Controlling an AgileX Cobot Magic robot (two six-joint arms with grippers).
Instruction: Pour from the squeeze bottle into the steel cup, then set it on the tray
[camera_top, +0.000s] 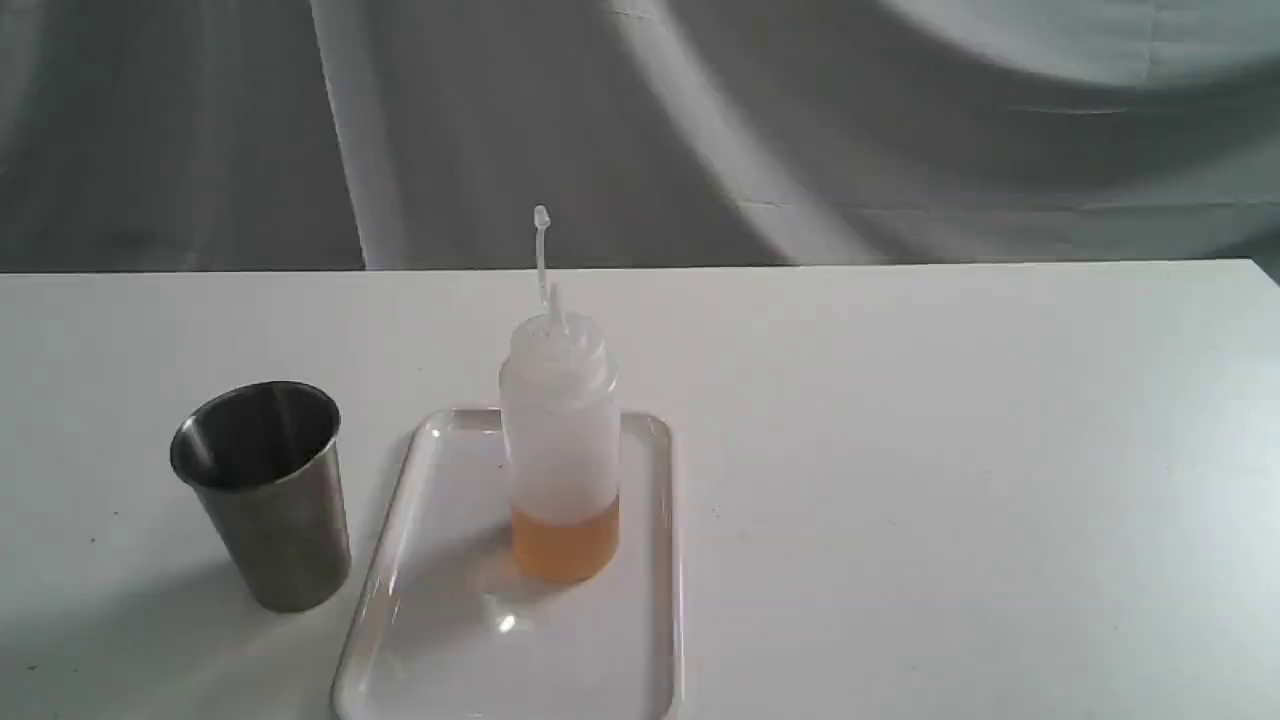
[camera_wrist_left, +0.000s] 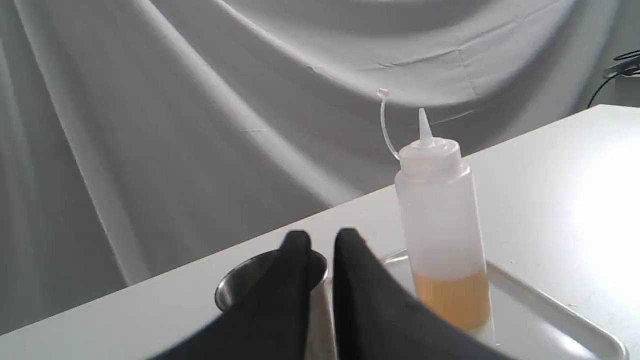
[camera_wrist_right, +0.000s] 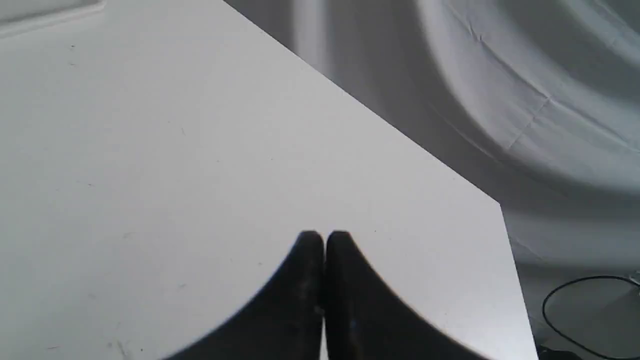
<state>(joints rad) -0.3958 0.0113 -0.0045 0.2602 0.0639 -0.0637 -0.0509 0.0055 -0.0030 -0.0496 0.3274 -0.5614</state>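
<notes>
The squeeze bottle (camera_top: 558, 450) stands upright on the clear tray (camera_top: 440, 640), amber liquid filling its lowest part and its cap strap sticking up. The steel cup (camera_top: 262, 490) stands on the table just left of the tray, apart from it. Neither arm shows in the exterior view. In the left wrist view my left gripper (camera_wrist_left: 322, 240) is open and empty, its black fingers in front of the steel cup (camera_wrist_left: 235, 285), with the squeeze bottle (camera_wrist_left: 440, 225) and the tray (camera_wrist_left: 550, 315) beside it. My right gripper (camera_wrist_right: 324, 240) is shut and empty over bare table.
The white table (camera_top: 950, 450) runs wide to the right of the tray. A grey cloth backdrop (camera_top: 700, 120) hangs behind its far edge. The right wrist view shows the table's corner (camera_wrist_right: 500, 205) and a black cable (camera_wrist_right: 575, 310) on the floor beyond.
</notes>
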